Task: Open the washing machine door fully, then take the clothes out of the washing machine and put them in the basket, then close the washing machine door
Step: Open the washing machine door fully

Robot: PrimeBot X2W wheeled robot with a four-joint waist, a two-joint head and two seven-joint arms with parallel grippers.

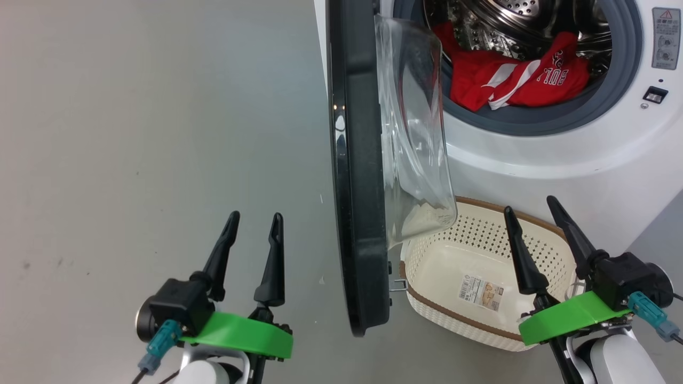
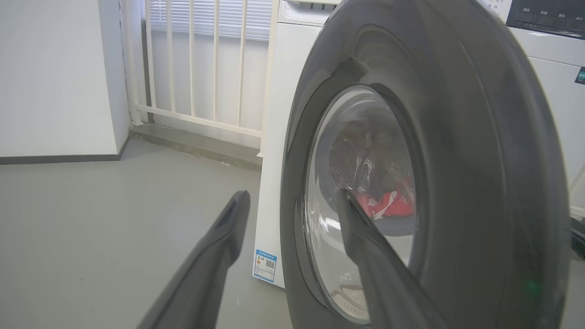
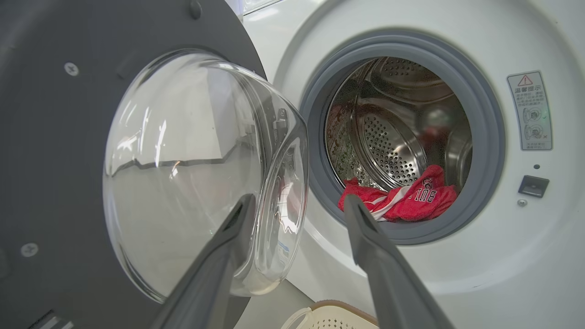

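Note:
The white washing machine stands at the upper right with its black door swung out edge-on toward me, glass bowl bulging right. Red clothes with white trim lie at the front of the steel drum. The cream basket sits on the floor below the opening, with nothing in it but a sticker on its bottom. My left gripper is open over bare floor, left of the door. My right gripper is open above the basket. The right wrist view looks at the clothes and the door, fingers apart.
Grey floor spreads to the left of the door. In the left wrist view, a white railing and a white wall stand beyond the machine, with the door's outer face close in front.

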